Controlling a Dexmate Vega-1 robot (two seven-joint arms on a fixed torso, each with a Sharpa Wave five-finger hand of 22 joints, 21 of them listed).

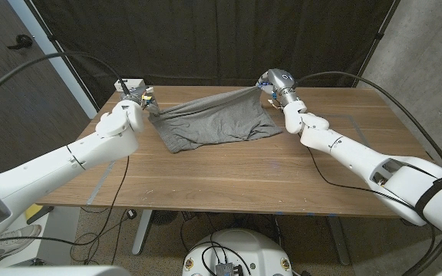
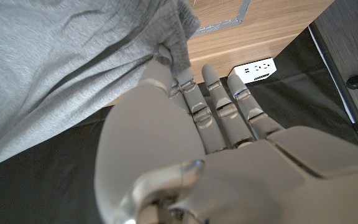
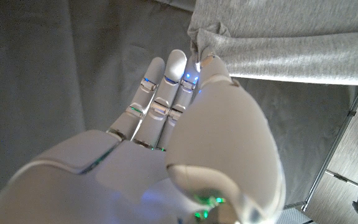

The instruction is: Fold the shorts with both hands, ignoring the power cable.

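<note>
While I am looking down from the head camera, the wooden table [image 1: 229,184] is showing bare brown wood at the near side, with thin tape lines near its left and right edges. My two white arms are reaching in from the bottom corners toward the far side of the table.

Farther back, the gray shorts [image 1: 213,123] are hanging and lying across the far middle of the table. The lower part is resting on the wood, and the top edge is being pulled up into a line between my two hands.

My left hand [image 1: 140,103] is holding the left end of that top edge, near the far left corner of the table. In the left wrist view, the left hand [image 2: 191,137] is pinching a bunched bit of gray cloth [image 2: 73,68] at the tips, while the other fingers are lying straight and close together.

My right hand [image 1: 273,88] is gripping the right end of the top edge, lifted a little above the far side of the table. In the right wrist view, the right hand [image 3: 185,118] is squeezing a fold of cloth [image 3: 278,37] at its tips, and the rest are staying side by side.

Behind my left hand, a small white box [image 1: 129,84] is sitting at the far left corner. A dark curtain [image 1: 206,38] is hanging behind everything.
</note>
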